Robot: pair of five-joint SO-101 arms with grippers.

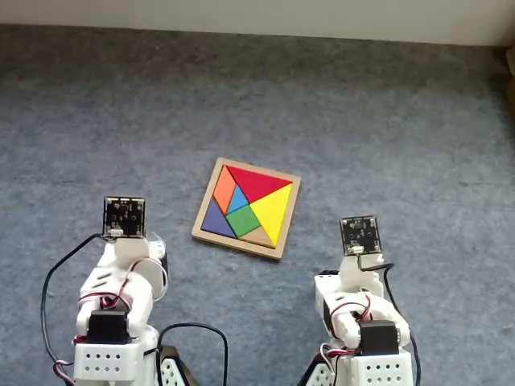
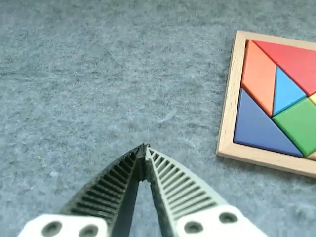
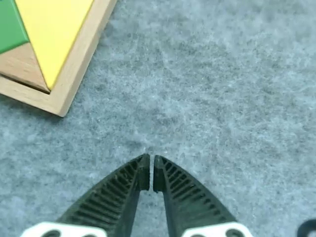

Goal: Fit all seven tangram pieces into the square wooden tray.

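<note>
Well, the wooden tray [image 2: 228, 98] holds seven coloured tangram pieces [image 1: 241, 219], lying flush.

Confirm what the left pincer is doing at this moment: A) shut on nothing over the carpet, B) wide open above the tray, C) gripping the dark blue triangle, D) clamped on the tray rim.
A: the left pincer has its tips together with nothing between them, over the grey carpet and off to the side of the tray, not touching it.
</note>
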